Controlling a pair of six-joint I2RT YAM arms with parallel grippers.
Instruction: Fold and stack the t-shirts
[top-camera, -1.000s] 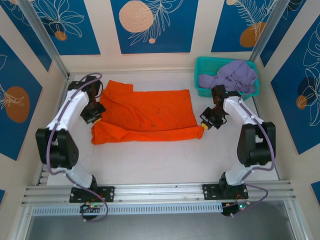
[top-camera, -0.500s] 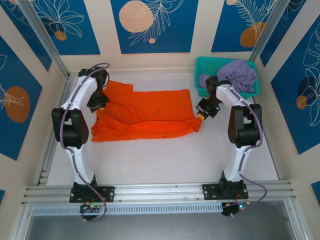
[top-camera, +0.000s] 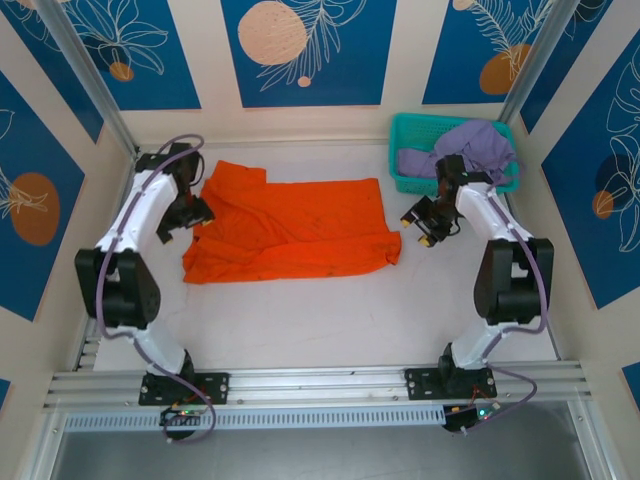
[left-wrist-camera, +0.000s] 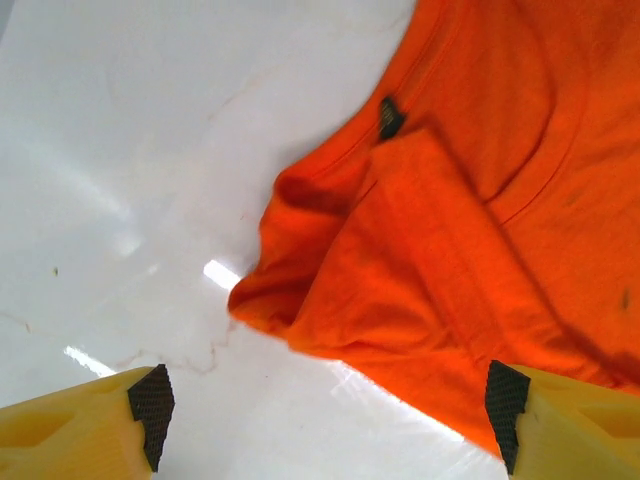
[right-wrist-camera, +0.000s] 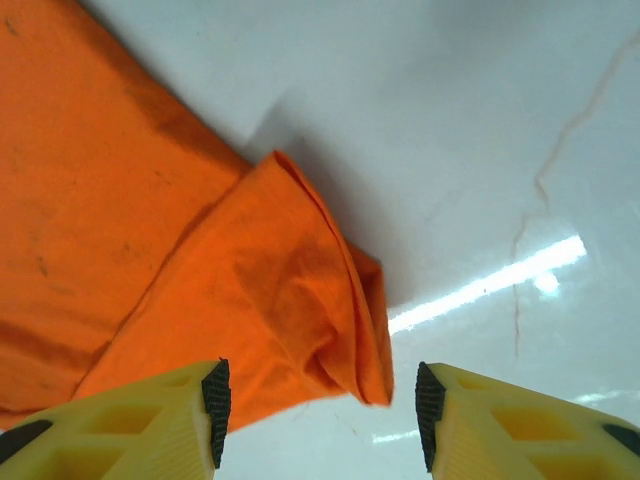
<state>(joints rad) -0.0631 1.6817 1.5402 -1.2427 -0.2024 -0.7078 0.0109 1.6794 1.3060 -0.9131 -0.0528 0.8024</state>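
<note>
Looking down from above, we see the orange t-shirt (top-camera: 290, 228) lying flat on the white worktop (top-camera: 320, 320), stretched as a wide band between our two sets of jaws. The left jaws sit at its left end and the right jaws at its right end, each just off the cloth.

From the left wrist, our jaws stand wide apart and hold nothing. One black pad (left-wrist-camera: 152, 400) sits over bare worktop and the other over the shirt's edge. Ahead of them and towards their right, the orange cloth (left-wrist-camera: 470, 230) shows its collar with a small dark label (left-wrist-camera: 390, 117). A flap of the same shirt is laid over the collar just below that label. A rumpled corner points back into the gap between the jaws.

From the right wrist, our jaws are also parted and empty, though the gap is narrower. A bunched corner of the shirt (right-wrist-camera: 290, 300) lies in that gap, below the pads (right-wrist-camera: 216, 400); we cannot tell whether it brushes either one. The rest of the shirt runs away ahead and to the left of these jaws, and glossy bare worktop lies to their right.

Beyond the right jaws stands a teal basket (top-camera: 415, 121). The lavender t-shirt (top-camera: 470, 148) is heaped in it unfolded and spills over its rim.
</note>
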